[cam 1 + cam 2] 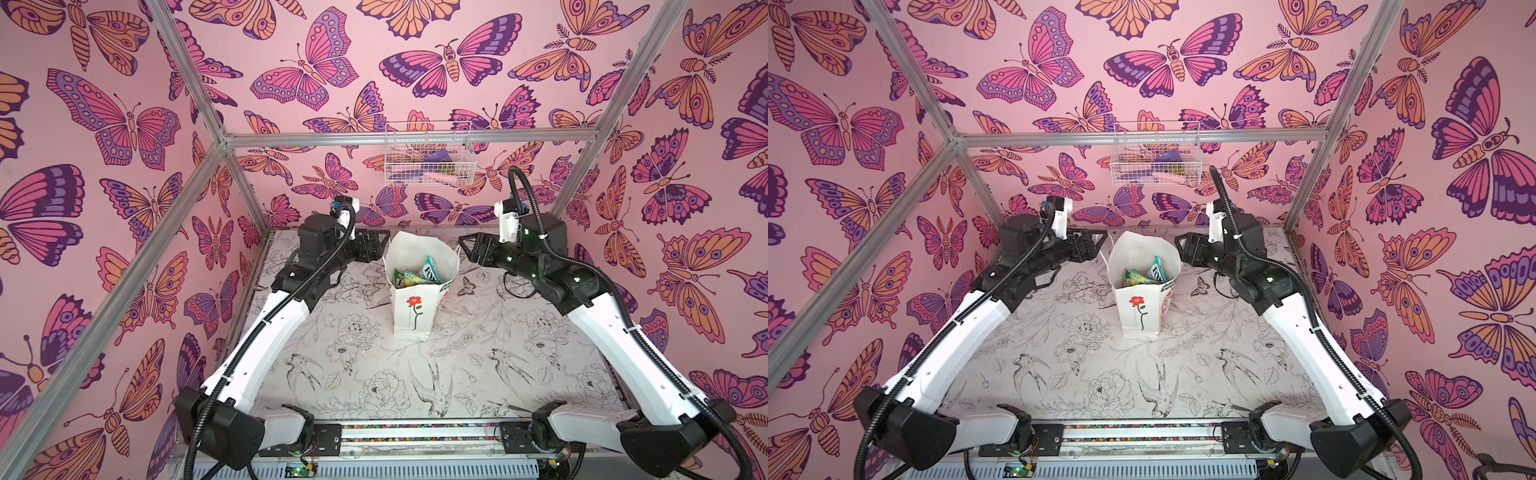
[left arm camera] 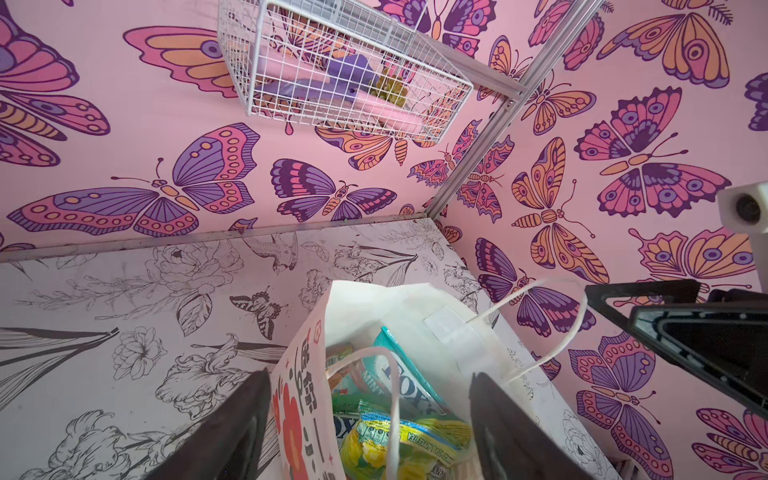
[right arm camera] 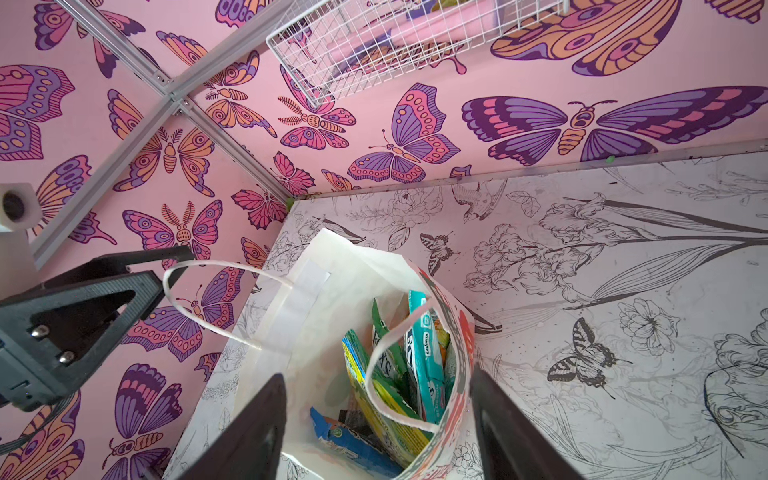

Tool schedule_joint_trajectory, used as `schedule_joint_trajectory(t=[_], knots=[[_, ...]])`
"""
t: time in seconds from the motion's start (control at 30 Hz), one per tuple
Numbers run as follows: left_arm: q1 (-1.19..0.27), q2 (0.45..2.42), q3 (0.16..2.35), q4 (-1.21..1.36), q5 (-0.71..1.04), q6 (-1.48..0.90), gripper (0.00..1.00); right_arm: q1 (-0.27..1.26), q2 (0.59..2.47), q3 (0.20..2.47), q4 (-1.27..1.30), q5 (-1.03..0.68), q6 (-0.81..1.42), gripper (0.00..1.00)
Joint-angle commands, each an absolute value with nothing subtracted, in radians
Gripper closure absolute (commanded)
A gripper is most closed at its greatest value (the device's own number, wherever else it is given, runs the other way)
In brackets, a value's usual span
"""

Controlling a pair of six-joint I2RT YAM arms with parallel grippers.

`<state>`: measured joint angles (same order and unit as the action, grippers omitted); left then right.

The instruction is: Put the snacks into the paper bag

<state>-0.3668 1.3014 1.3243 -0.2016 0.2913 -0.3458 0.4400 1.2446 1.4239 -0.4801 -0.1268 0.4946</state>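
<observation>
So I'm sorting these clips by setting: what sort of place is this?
Likely a robot test booth, not a home: butterfly-print walls on a metal frame, left arm and right arm mounted on a rail, a paper bag of snacks staged on the table.

Centre of a top view: the paper bag point(image 1: 405, 320) is matt white paper with twisted cord handles point(image 2: 559, 355); the snacks point(image 1: 428, 270) inside are glossy plastic film (crinkled, catching light). Above it, the wire basket point(image 1: 428, 166) is white-coated metal wire, the frame bar point(image 1: 311, 140) dull brushed metal.

Snacks point(image 2: 432, 434) inside white paper bag point(image 2: 374, 307)
</observation>
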Motion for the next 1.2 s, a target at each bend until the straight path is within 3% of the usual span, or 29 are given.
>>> schedule_joint_trajectory(t=[0.0,0.7,1.17], knots=[[-0.368,1.254,1.291,-0.183,0.245,-0.321,0.22,0.433,1.226,1.419,-0.491,-0.088,0.464,0.28],[-0.368,1.068,1.053,-0.16,-0.077,-0.21,0.2,0.434,1.054,1.127,-0.303,0.141,0.325,0.22],[-0.368,0.991,0.915,-0.101,-0.166,-0.178,0.21,0.433,0.984,0.978,-0.239,0.21,0.272,0.22]])
